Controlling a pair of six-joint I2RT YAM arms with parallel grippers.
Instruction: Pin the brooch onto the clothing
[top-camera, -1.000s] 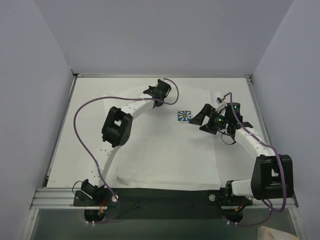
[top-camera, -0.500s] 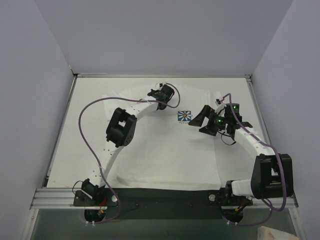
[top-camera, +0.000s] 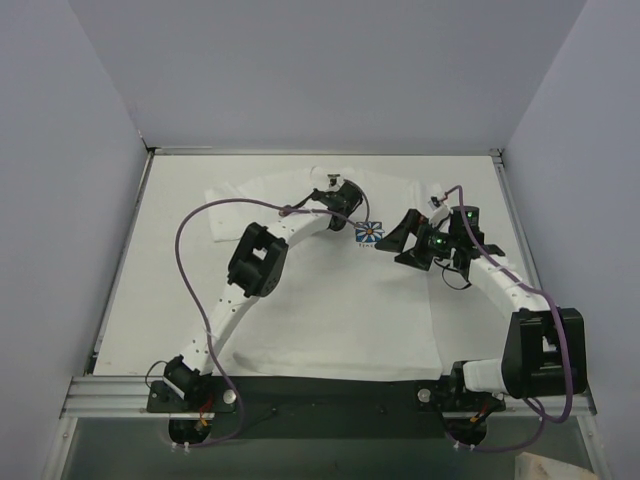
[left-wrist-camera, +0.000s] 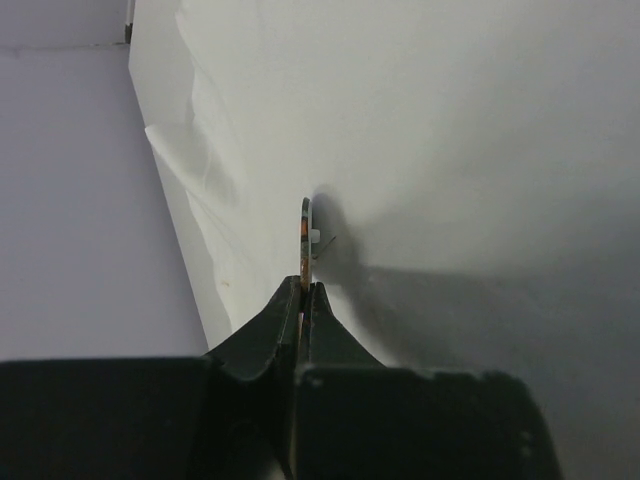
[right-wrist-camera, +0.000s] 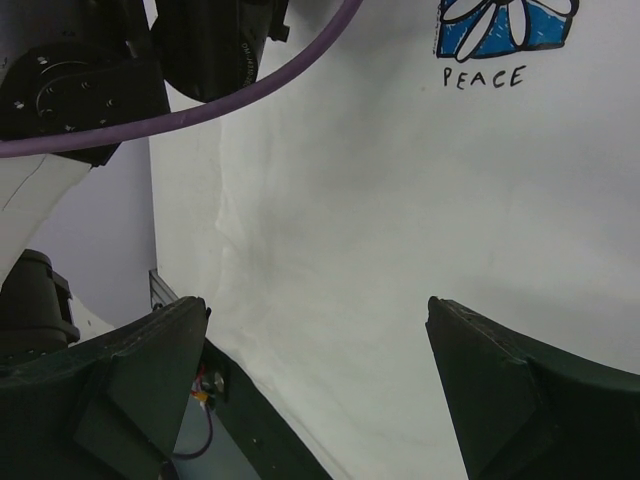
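The left end effector (left-wrist-camera: 303, 292) pinches the small round brooch (left-wrist-camera: 306, 235) tight, close to the white T-shirt (left-wrist-camera: 450, 120). The right end effector (right-wrist-camera: 315, 312) is wide open and holds nothing.

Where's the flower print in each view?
Top external: flower print at picture centre.
Left wrist: not in it.
Right wrist: flower print at the top edge, right of centre, cropped, PEACE beneath.
Shared landmark: the white T-shirt, in all three views.
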